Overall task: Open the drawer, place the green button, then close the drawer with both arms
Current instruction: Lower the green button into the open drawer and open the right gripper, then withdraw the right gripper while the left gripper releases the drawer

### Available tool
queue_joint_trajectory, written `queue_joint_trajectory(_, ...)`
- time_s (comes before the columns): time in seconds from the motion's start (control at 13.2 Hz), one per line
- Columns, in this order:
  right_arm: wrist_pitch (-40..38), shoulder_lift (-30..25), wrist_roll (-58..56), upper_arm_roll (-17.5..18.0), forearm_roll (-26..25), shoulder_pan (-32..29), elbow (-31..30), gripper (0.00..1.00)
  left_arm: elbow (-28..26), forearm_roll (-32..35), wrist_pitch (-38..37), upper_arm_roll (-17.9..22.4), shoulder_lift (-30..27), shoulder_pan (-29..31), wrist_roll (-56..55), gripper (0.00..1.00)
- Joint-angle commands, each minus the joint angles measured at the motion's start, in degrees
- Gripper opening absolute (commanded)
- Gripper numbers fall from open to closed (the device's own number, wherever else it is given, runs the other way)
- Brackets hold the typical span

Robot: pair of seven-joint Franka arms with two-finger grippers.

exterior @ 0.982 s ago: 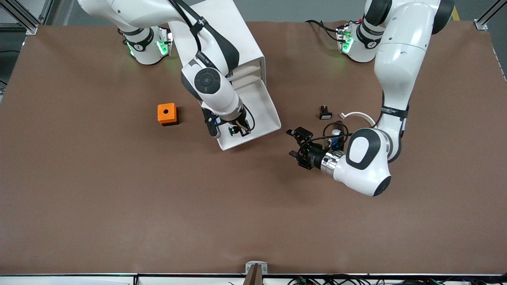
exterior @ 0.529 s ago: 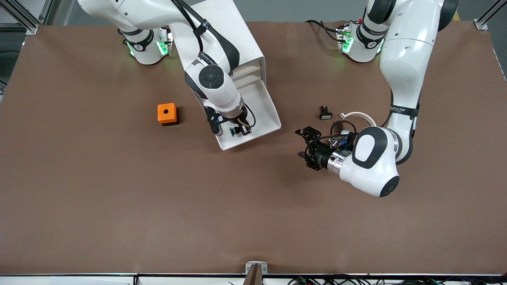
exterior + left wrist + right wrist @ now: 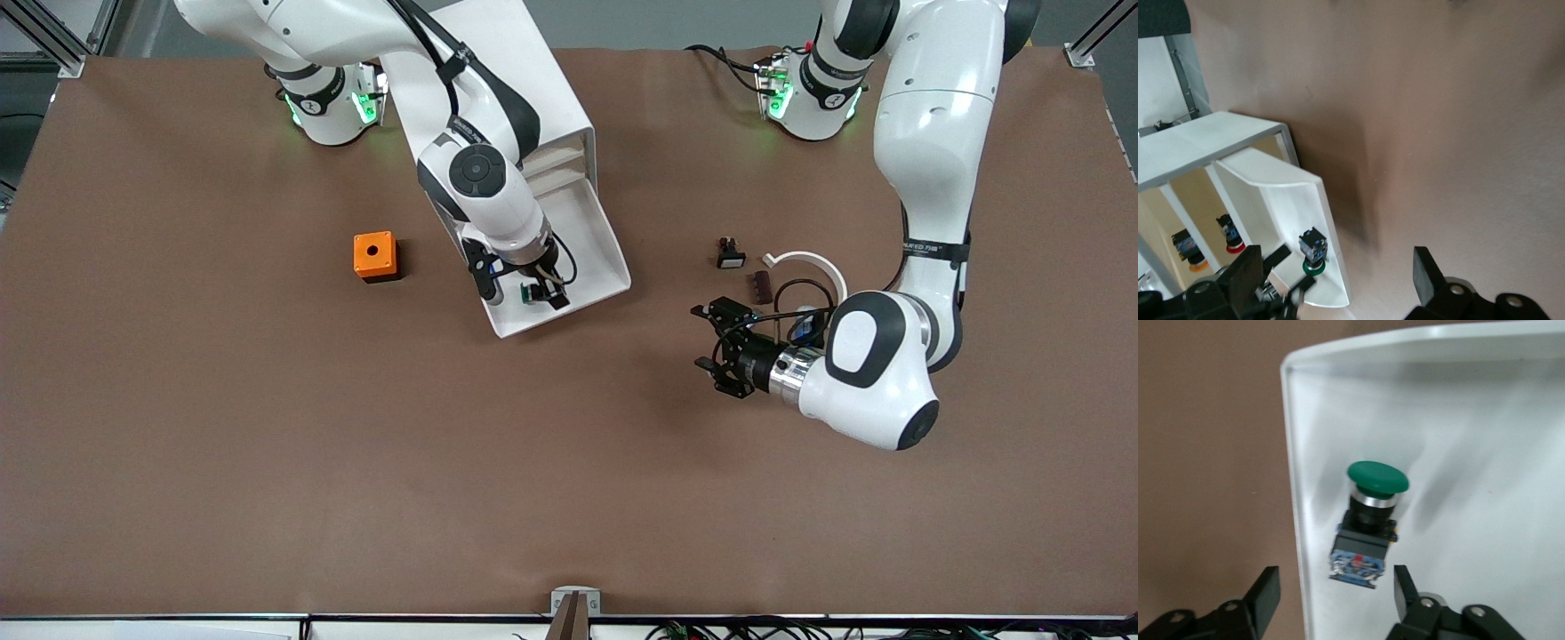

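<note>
The drawer [image 3: 587,240] is pulled out of the white cabinet [image 3: 498,71] and rests slanted toward the front camera. The button [image 3: 532,292], with its green cap and black and blue body, lies on its side in the drawer near the front corner. It also shows in the right wrist view [image 3: 1368,520] and the left wrist view [image 3: 1313,250]. My right gripper [image 3: 523,300] hovers just over it, open, with a finger on each side and not touching it [image 3: 1335,593]. My left gripper [image 3: 709,340] is open and empty over bare table, apart from the drawer [image 3: 1337,280].
An orange box [image 3: 374,256] with a hole stands beside the drawer toward the right arm's end. A white-faced black switch [image 3: 730,255], a small dark piece [image 3: 762,284] and a white curved piece [image 3: 805,260] lie near my left arm. The upper drawers hold dark parts [image 3: 1228,233].
My left gripper has drawn away from the drawer's front toward the left arm's end of the table. My right gripper has shifted slightly over the drawer's front corner.
</note>
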Motion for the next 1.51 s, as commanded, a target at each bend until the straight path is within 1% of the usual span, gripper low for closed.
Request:
queue_joint_trajectory(0.0, -0.97, -1.4, -1.03, -0.07, -3.27, -4.41, 3.56, 1.0, -0.4, 2.3, -0.75, 1.36, -1.04, -0.18, 3.2, 1.0)
queue_joint_trajectory(0.08, -2.8, -1.41, -4.36, 0.02, -5.9, -6.08, 5.06, 1.0, -0.4, 2.3, -0.75, 1.89, -1.04, -0.18, 4.51, 1.0)
queue_joint_trajectory(0.15, -5.69, -1.32, -7.96, 0.1, -6.53, -8.36, 7.42, 1.0, -0.4, 2.3, -0.67, 2.42, -0.96, -0.27, 5.4, 1.0)
queue_joint_trajectory(0.23, -8.33, -1.32, -12.52, 0.19, -6.45, -10.47, 9.45, 1.0, -0.4, 2.3, -0.32, 2.86, -0.87, -0.44, 6.45, 1.0)
queue_joint_trajectory(0.38, -13.34, -2.02, -25.94, 0.11, -6.63, -12.95, 12.18, 1.0, -0.4, 2.3, 0.47, 3.39, -0.78, -0.62, 9.52, 1.0)
queue_joint_trajectory(0.45, -16.15, -2.28, -31.58, 0.19, -6.46, -15.57, 13.67, 1.0, -0.4, 2.3, 0.65, 3.39, -0.69, -0.62, 10.58, 1.0)
queue_joint_trajectory(0.6, -23.27, -2.29, -38.46, 0.28, -5.93, -19.88, 18.06, 1.0, -0.4, 2.74, 1.61, 3.39, -0.6, -1.06, 13.82, 1.0)
queue_joint_trajectory(0.68, -26.34, -2.37, -42.15, 0.45, -5.93, -22.34, 19.13, 1.0, -0.4, 3.61, 2.4, 3.39, -0.6, -1.32, 15.41, 1.0)
queue_joint_trajectory(0.91, -32.34, -6.58, -59.71, 0.28, -5.75, -28.14, 18.87, 1.0, -0.4, 9.84, 6.44, 3.04, -0.52, -4.04, 19.1, 1.0)
queue_joint_trajectory(0.98, -32.52, -7.81, -64.2, 0.28, -5.14, -29.47, 18.87, 1.0, -0.4, 11.95, 8.28, 3.13, -0.52, -5.61, 20.6, 1.0)
queue_joint_trajectory(1.13, -36.19, -10.62, -71.77, 0.11, -4.17, -31.93, 18.87, 1.0, -0.4, 14.86, 12.15, 3.13, -0.52, -8.43, 22.71, 1.0)
queue_joint_trajectory(1.21, -37.87, -12.2, -75.89, -0.5, -3.82, -32.72, 18.87, 1.0, -0.49, 16.53, 14.34, 2.96, -0.43, -9.83, 24.55, 1.0)
queue_joint_trajectory(1.28, -39.98, -14.04, -80.81, -2.6, -2.51, -32.82, 18.79, 1.0, -0.75, 18.46, 16.63, 2.87, -0.08, -11.15, 28.13, 1.0)
queue_joint_trajectory(1.36, -41.65, -15.45, -84.86, -5.58, -0.06, -32.56, 18.79, 1.0, -0.75, 21.17, 18.22, 2.61, 0.97, -12.82, 34.78, 0.99)
queue_joint_trajectory(1.44, -43.06, -16.86, -89.07, -8.39, 1.96, -32.21, 18.7, 1.0, -0.92, 22.16, 18.84, 2.6, 1.33, -14.14, 40.33, 1.0)
